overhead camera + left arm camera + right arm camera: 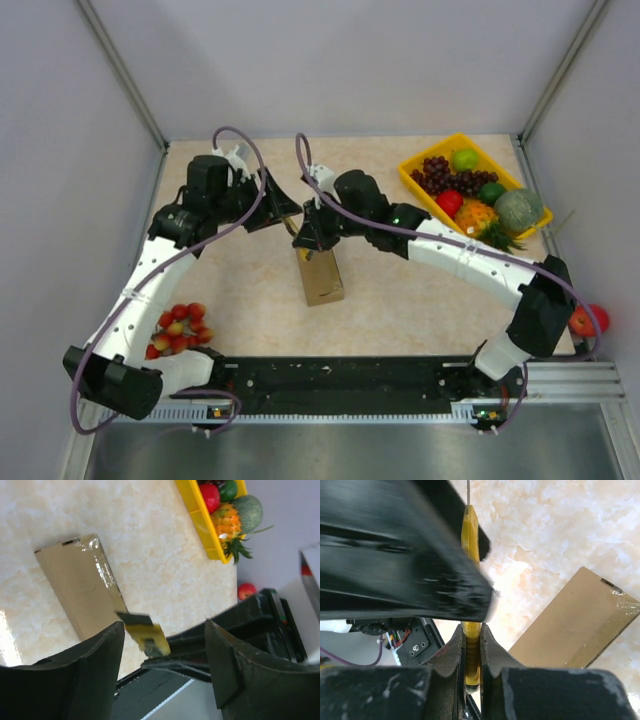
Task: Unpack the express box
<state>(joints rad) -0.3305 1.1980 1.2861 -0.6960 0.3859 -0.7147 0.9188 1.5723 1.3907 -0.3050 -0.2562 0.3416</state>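
Note:
The express box, a plain brown carton with clear tape on its end, lies flat at the table's middle. It also shows in the left wrist view and the right wrist view. My right gripper hovers just beyond the box's far end, shut on a yellow utility knife. The knife's tip shows between my left gripper's fingers. My left gripper is open and empty, just left of the right gripper, and its blurred finger crosses the right wrist view.
A yellow fruit tray with grapes, limes, a pineapple and a melon stands at the back right. A bunch of red fruit lies at the front left. A red apple sits at the right edge.

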